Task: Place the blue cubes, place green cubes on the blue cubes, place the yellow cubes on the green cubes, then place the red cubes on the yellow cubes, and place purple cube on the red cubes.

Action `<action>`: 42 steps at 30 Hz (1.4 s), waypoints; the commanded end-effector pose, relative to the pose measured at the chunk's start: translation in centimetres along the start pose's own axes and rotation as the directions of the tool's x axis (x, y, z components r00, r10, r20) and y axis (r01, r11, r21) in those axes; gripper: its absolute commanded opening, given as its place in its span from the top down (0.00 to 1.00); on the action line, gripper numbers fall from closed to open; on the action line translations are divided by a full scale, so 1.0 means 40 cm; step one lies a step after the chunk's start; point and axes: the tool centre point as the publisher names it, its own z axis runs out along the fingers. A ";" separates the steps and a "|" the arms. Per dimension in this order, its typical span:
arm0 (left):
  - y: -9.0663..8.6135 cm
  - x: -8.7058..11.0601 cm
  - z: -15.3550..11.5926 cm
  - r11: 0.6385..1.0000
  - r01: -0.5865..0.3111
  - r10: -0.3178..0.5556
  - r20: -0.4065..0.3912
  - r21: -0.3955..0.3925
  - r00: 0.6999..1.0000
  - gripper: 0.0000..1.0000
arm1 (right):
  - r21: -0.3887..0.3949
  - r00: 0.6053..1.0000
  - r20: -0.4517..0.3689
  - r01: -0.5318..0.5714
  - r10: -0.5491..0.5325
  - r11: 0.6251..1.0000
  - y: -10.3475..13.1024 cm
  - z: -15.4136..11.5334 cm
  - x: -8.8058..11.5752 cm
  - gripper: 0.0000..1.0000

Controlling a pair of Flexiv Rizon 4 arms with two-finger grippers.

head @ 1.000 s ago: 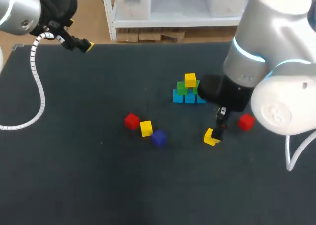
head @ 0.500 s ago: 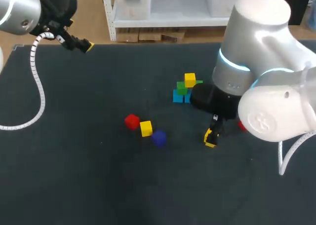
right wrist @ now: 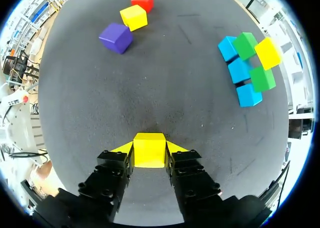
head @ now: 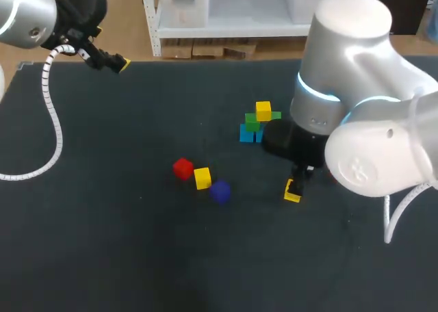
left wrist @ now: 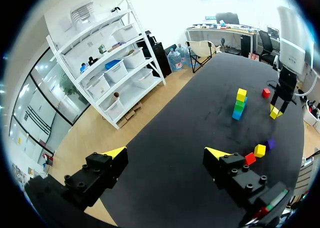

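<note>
The right pincer (right wrist: pixel 149 147) is closed on the held yellow cube (right wrist: pixel 149 154), one finger pressed to each side, low over the right half of the dark bench (head: pixel 137 243). Ahead of it and off to one side stands the pile: three blue cubes (right wrist: pixel 239 69) in a row, two green cubes (right wrist: pixel 262 78) on them, and the stacked yellow cube (right wrist: pixel 267 53) on the green ones. In the head view the bulky right arm (head: pixel 356 120) covers the pile's right end, so only its left part shows there. Farther ahead, well apart from the pile, the purple cube (right wrist: pixel 116 37), the loose yellow cube (right wrist: pixel 133 17) and a red cube (right wrist: pixel 142 1) lie in a slanting line, the yellow just beside the red. A second red cube (left wrist: pixel 266 92) shows clearly only in the left wrist view, on the bench near the right arm. The left pincer (left wrist: pixel 165 152) hangs wide open with nothing in it, over the bench's far left corner, well apart from all the cubes
</note>
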 end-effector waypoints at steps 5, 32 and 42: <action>0.003 0.003 0.000 1.000 -0.003 0.003 0.005 0.005 1.000 0.00 | -0.012 1.000 -0.004 0.020 -0.020 1.000 0.000 -0.016 0.014 1.00; 0.003 0.003 0.000 1.000 -0.003 0.003 0.005 0.005 1.000 0.00 | 0.129 0.964 0.042 0.255 -0.263 0.958 -0.186 -0.283 0.020 1.00; 0.003 0.003 0.000 1.000 -0.003 0.003 0.005 0.005 1.000 0.00 | 0.160 0.941 0.011 0.331 -0.337 0.930 -0.212 -0.281 -0.064 1.00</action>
